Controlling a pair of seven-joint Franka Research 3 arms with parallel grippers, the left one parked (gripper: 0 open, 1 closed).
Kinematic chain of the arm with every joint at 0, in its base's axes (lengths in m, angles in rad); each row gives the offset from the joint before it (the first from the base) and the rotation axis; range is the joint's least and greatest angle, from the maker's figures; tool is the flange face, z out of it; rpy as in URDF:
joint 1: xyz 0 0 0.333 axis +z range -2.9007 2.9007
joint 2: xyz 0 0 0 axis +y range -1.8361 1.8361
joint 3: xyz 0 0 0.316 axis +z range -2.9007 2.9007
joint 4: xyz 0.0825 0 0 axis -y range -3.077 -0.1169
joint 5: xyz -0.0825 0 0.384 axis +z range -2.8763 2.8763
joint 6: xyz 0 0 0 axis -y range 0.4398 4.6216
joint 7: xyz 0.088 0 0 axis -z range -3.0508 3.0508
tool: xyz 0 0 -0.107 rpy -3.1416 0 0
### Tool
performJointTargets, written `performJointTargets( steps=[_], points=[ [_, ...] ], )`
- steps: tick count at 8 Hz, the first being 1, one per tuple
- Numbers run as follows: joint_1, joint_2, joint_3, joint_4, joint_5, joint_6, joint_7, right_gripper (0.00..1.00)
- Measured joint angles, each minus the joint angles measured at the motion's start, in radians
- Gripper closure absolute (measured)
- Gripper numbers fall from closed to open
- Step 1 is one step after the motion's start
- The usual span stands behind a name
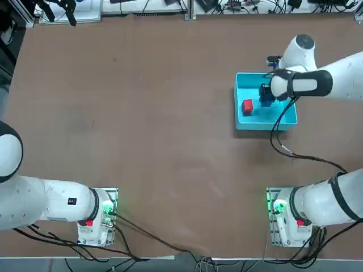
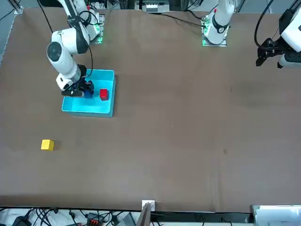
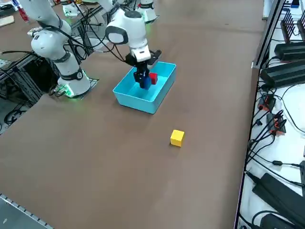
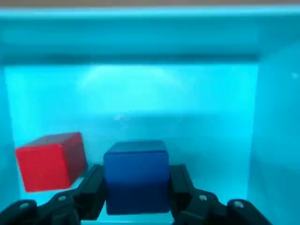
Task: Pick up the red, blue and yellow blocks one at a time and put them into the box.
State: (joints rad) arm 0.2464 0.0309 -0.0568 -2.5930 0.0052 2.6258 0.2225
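Right gripper point(image 4: 136, 197) is down inside the cyan box point(image 1: 245, 124), clamped on the blue block point(image 4: 136, 176), apparently lowered for release beside the red block point(image 4: 50, 160) already deposited. Yellow block point(image 3: 177, 138) lies on the table point(image 2: 188, 117), well apart, awaiting collection.

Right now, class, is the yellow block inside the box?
No, the yellow block sits on the bare table, well outside the box, which holds the red block.

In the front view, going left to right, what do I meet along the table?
Small yellow cube → right gripper, shut on the small blue cube inside the shallow cyan plastic box → small red cube, also in the box.
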Motion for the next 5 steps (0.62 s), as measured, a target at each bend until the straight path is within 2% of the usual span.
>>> performJointTargets(
  steps=[5],
  points=[
    [0.003,0.022,0.0,-0.082,0.0,0.079,0.0,0.31]
  ],
)
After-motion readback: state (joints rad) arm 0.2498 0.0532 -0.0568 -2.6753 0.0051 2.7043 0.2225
